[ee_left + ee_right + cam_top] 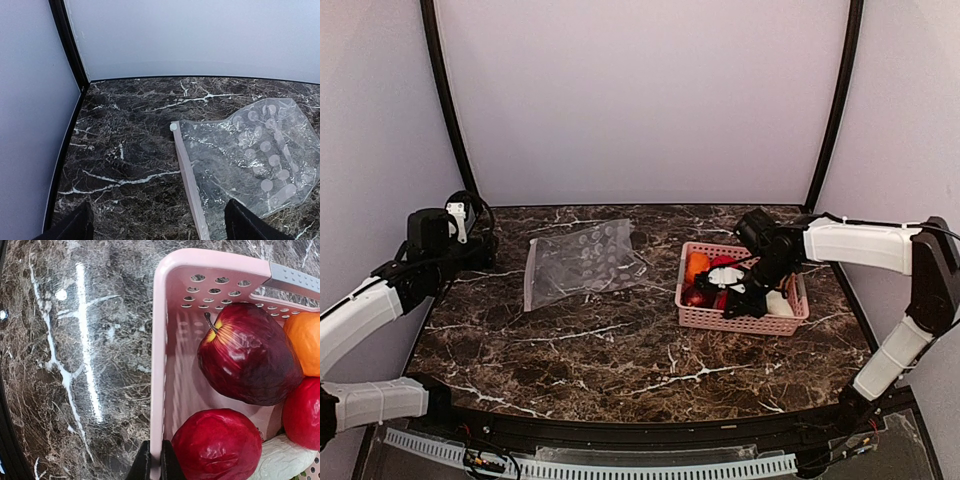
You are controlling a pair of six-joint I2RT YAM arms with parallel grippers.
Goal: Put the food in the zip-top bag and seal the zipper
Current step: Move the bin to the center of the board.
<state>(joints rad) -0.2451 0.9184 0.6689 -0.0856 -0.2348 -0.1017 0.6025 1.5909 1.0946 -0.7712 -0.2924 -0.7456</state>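
Five glossy pieces of food show in the right wrist view, heaped at one end of a pink plastic basket. They are a dark maroon apple with a thin stem and a yellow flush around it, a round red fruit with faintly wrinkled skin, an orange piece, a smooth red piece and a pale white-green piece. The basket has a smooth rounded rim, and its walls are pierced with oval holes and narrow slots. The right fingers are closed on the basket's wall at the rim, one inside and one outside, just beside the round red fruit. The bag lies flat on the tabletop, well apart from the basket and to its left. It is clear, crinkled film printed with pale round dots. The zipper, a straight pale pinkish strip, runs along the bag's left edge, with a small white round tab at its far end. The left fingers stand wide apart, hold nothing, and hang above the tabletop near the zipper edge. The tabletop is dark brown marble pattern with white veins and a sheen.
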